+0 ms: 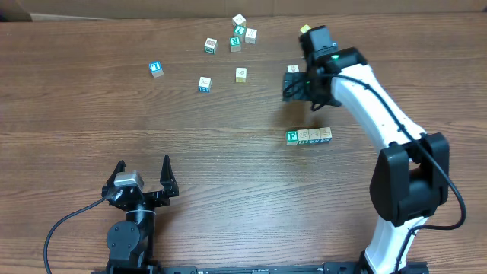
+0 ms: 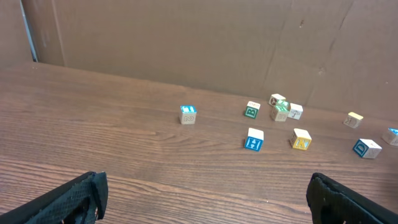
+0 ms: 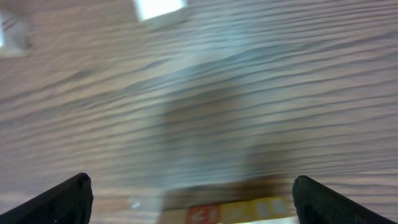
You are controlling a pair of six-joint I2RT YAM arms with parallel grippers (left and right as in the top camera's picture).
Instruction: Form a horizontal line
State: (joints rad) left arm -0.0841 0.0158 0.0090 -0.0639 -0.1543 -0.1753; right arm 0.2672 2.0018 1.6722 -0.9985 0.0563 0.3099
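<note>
I see my right gripper (image 3: 196,190) spread wide, holding nothing, above the table near the horizontal line (image 1: 308,136) of touching cubes; left gripper (image 1: 143,163) likewise wide apart, empty.

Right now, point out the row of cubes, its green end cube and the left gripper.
row of cubes (image 1: 309,136): overhead view, top of its middle.
green end cube (image 1: 292,137): overhead view, its top face.
left gripper (image 1: 144,167): overhead view, midway between fingertips.

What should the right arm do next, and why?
Probably shift the right gripper onto the loose cube just beyond it and lower around it. Its jaws stand open and empty, the row of cubes lies apart, nearer the robot, and that cube is the closest single one to add.
</note>
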